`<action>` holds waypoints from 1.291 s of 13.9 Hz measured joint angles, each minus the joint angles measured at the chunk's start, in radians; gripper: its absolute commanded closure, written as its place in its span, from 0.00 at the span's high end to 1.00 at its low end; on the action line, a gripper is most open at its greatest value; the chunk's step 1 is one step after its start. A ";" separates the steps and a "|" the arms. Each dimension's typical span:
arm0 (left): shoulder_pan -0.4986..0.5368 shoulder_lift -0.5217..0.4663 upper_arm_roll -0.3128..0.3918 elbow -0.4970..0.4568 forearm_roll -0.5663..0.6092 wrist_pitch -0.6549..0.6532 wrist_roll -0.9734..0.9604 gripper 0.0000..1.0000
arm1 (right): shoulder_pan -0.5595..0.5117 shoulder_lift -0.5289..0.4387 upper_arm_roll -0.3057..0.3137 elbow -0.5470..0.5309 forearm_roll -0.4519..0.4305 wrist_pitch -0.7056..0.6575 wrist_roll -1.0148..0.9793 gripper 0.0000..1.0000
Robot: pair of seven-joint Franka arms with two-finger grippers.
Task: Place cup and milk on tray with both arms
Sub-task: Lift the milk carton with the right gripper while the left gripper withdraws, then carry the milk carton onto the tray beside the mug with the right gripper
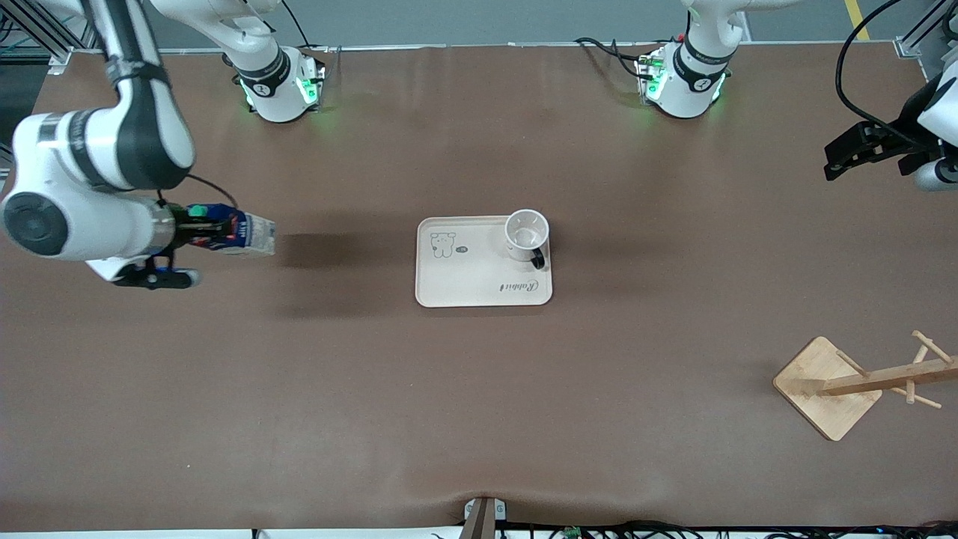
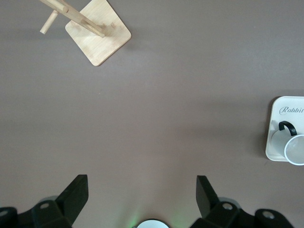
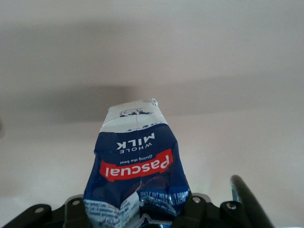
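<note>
The milk (image 1: 239, 233) is a dark-blue and white carton with a green cap, tipped on its side at the right arm's end of the table. My right gripper (image 1: 206, 228) is shut on its cap end, and the carton (image 3: 137, 161) is crumpled between the fingers of that gripper (image 3: 135, 216). The cream tray (image 1: 464, 277) lies mid-table. The white cup (image 1: 526, 233) stands upright on the tray's corner toward the left arm. My left gripper (image 1: 849, 157) waits open and empty above the left arm's end of the table, fingers wide apart (image 2: 141, 183). Its wrist view shows the cup (image 2: 295, 147) and the tray (image 2: 285, 102).
A wooden rack with pegs on a square base (image 1: 838, 385) stands at the left arm's end, nearer the front camera than the tray; it also shows in the left wrist view (image 2: 97, 35). Brown tabletop lies between the milk and the tray.
</note>
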 measured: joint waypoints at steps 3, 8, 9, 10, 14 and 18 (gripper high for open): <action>0.000 -0.002 0.001 0.000 0.000 0.024 0.000 1.00 | 0.152 0.002 0.005 0.031 0.005 -0.001 0.118 0.00; 0.000 -0.002 0.002 0.000 0.025 0.063 0.001 1.00 | 0.275 0.056 0.004 0.143 0.098 0.015 0.273 0.00; 0.000 -0.002 0.001 -0.001 0.029 0.071 0.002 1.00 | 0.298 0.080 0.004 0.169 0.101 0.031 0.314 0.00; 0.000 -0.002 0.001 -0.001 0.030 0.074 0.002 1.00 | 0.333 0.106 0.004 0.186 0.102 0.069 0.368 0.00; 0.000 -0.001 0.001 -0.007 0.030 0.089 0.002 1.00 | 0.481 0.216 0.005 0.204 0.102 0.236 0.586 0.00; 0.000 0.000 0.000 -0.008 0.030 0.091 0.002 1.00 | 0.492 0.292 0.001 0.248 0.102 0.263 0.596 0.00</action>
